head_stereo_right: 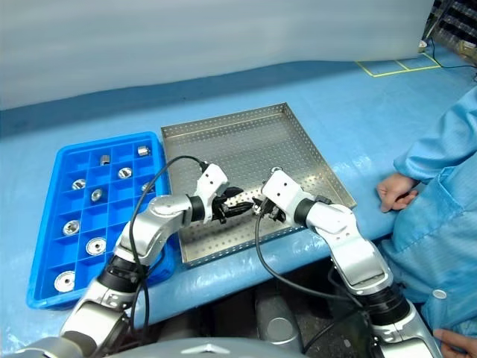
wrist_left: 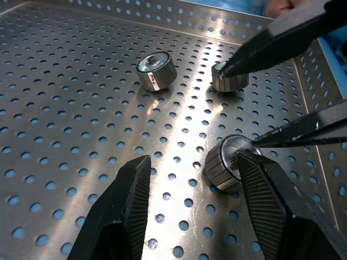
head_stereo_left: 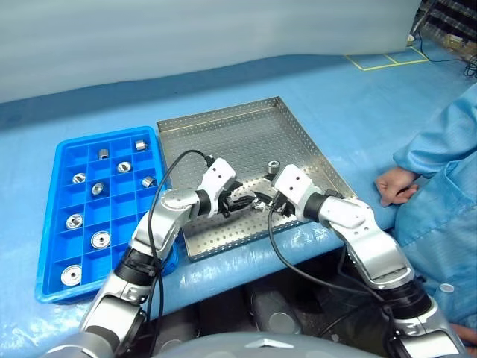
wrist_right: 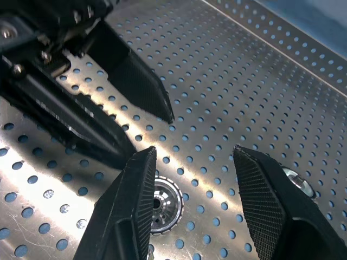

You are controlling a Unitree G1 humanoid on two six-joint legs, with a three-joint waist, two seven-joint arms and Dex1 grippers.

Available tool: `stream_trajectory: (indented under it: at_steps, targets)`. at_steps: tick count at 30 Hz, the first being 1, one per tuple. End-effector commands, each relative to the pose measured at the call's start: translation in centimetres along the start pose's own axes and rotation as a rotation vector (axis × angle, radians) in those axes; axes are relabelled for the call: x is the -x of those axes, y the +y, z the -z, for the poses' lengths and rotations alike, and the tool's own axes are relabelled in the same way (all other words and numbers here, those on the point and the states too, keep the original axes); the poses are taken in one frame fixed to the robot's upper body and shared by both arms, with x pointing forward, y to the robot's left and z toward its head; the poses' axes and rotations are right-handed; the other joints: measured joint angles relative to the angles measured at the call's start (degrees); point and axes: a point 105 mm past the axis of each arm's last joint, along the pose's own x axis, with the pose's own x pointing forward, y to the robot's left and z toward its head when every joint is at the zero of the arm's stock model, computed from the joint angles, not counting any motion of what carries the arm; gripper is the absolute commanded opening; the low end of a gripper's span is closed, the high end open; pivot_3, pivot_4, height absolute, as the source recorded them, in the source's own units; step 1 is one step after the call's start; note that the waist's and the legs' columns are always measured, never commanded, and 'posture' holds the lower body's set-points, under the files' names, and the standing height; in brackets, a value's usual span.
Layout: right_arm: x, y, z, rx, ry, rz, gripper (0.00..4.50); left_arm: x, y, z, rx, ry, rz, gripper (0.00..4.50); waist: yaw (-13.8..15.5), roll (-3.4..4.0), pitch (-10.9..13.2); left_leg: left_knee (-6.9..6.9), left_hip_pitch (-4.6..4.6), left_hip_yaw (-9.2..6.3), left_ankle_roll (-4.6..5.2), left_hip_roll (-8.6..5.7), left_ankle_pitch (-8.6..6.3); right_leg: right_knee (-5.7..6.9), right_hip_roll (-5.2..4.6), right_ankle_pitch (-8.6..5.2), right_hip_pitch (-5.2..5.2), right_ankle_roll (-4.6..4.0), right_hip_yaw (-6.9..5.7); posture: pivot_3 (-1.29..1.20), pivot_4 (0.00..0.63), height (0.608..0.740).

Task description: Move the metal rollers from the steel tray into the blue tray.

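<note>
On your left side of the table (head_stereo_left: 350,97) sits the blue tray (head_stereo_left: 67,160), and you can see rollers already lying in several of its square compartments, among them one at the near end (head_stereo_left: 71,274) and one at the far end (head_stereo_left: 140,143). Just to its right, at about twelve o'clock from you, lies the steel tray (head_stereo_left: 246,130), its long side beside the blue tray's. Your left tool (head_stereo_left: 240,203) reaches in over the near half of the steel tray, pointing toward three o'clock; its fingers (wrist_left: 122,216) stand partly apart and grip nothing, though one of them touches the side of a roller (wrist_left: 225,170) resting on the perforated floor. Two more rollers (wrist_left: 156,70) lie a little farther on, well clear of that tool. Your right tool (head_stereo_left: 261,201) comes in from the other side, pointing toward nine o'clock, tip to tip with the left one. Its fingers (wrist_right: 127,211) are likewise partly apart and empty, with a roller (wrist_right: 161,205) lying flat beside one of them. Between one and two o'clock a person's hand (head_stereo_left: 395,184) rests on the table, in a light blue sleeve (head_stereo_left: 440,138).
</note>
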Motion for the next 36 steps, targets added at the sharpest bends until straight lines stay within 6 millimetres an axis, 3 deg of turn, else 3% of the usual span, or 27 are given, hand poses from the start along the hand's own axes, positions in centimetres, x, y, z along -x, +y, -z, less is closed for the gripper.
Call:
stream_trajectory:
  at_steps: [1,6,13,21,22,26,31,36]
  targets:
    - [1.4,-1.2,-1.7,0.029,-0.055,0.056,2.38,-0.7,-1.1,-0.6,0.005,-0.022,0.075,2.71,-0.18,0.0,0.0,0.01,0.01,0.01,0.0,0.0,0.0,0.0,0.0,0.0,0.0,0.0,0.0,-0.28,0.15,0.74]
    - [2.1,-2.3,-1.4,0.035,-0.034,0.129,2.38,-1.6,-1.3,0.2,-0.014,0.025,0.099,2.71,-0.87,0.01,0.0,0.05,0.04,0.08,0.01,0.01,0.01,0.02,0.02,0.01,0.02,0.03,0.06,-0.3,0.15,0.74]
    - [2.1,-2.0,-0.8,0.03,-0.008,0.13,2.38,-2.8,-0.8,1.3,-0.01,0.061,0.067,2.71,-1.86,0.01,-0.01,0.05,0.06,0.16,0.04,0.0,0.0,0.01,0.02,0.03,0.01,0.07,0.17,-0.32,0.15,0.74]
    - [1.8,-1.7,0.0,0.023,0.02,0.121,2.38,-3.5,-0.6,1.2,0.002,0.033,0.03,2.71,-2.43,0.01,-0.01,0.06,0.08,0.21,0.06,-0.01,0.0,0.02,0.02,0.06,0.02,0.12,0.25,-0.32,0.15,0.74]
    - [1.8,-1.6,0.0,0.021,0.022,0.117,2.38,-3.5,-0.5,1.3,0.01,0.033,0.026,2.53,-2.51,0.01,-0.01,0.06,0.08,0.21,0.06,-0.01,0.0,0.01,0.02,0.06,0.01,0.12,0.25,-0.32,0.15,0.74]
    - [1.6,-1.5,0.3,0.016,0.03,0.109,2.38,-3.0,-0.4,1.5,0.019,0.038,0.031,1.82,-2.85,0.01,-0.01,0.06,0.08,0.21,0.06,-0.01,0.0,0.02,0.02,0.07,0.02,0.13,0.25,-0.31,0.15,0.74]
    - [1.3,-1.2,1.3,-0.011,0.06,0.088,2.38,-2.4,0.0,1.4,-0.022,0.043,0.016,1.82,-3.25,0.01,-0.01,0.06,0.08,0.21,0.06,-0.01,0.0,0.02,0.02,0.07,0.02,0.13,0.25,-0.3,0.15,0.74]
    - [0.9,-0.5,2.9,-0.085,0.094,0.03,2.38,-0.5,1.1,-0.6,-0.045,-0.023,-0.049,1.82,-3.34,0.01,-0.01,0.05,0.08,0.23,0.07,0.0,0.0,0.02,0.02,0.07,-0.01,0.13,0.28,-0.28,0.15,0.74]
